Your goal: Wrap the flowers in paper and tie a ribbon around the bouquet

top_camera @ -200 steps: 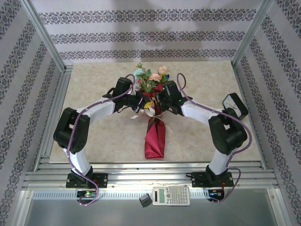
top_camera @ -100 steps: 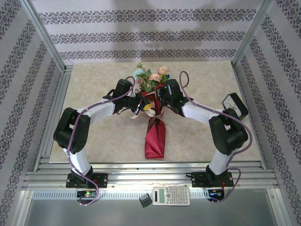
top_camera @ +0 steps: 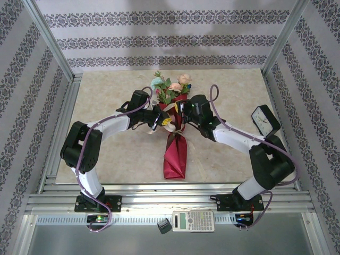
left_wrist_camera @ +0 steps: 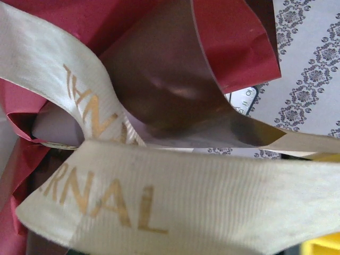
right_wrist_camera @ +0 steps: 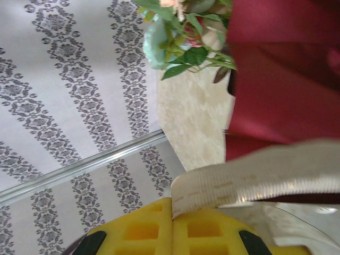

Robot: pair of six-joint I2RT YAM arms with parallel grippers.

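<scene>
Top external view first: the bouquet (top_camera: 175,151) is lying flat in the middle of the counter (top_camera: 117,154). The narrow end of the cone points at the arm bases and the wide end points at the back wall (top_camera: 159,40). The flowers (top_camera: 171,87) (pink, peach and teal blooms plus green leaves) stick out of the far end. The paper (top_camera: 176,162) is deep crimson and looks a bit crumpled down at the tip.

Both arms are bent in toward the neck of the cone, one from each side. The left gripper (top_camera: 161,120) sits at the left of the neck and the right gripper (top_camera: 180,113) at the right, both held up above the paper. The ribbon (top_camera: 169,109) crosses the neck between them, and a loose cream bit trails onto the counter on the left.

Right wrist cam: the jaws are squeezed together on the ribbon. You can see the cream band coming straight out of the seam between the yellow pads (right_wrist_camera: 164,234), with red paper and a teal bloom beyond.

Left wrist cam: that gripper is closed too. The ribbon, with gold lettering, runs right across the lens toward a yellow corner at lower right, so it looks pinched in there.

Off to the side, there's a calculator (top_camera: 193,220) on the front rail, and a black-framed white dial (top_camera: 264,118) sits well apart on the right.
</scene>
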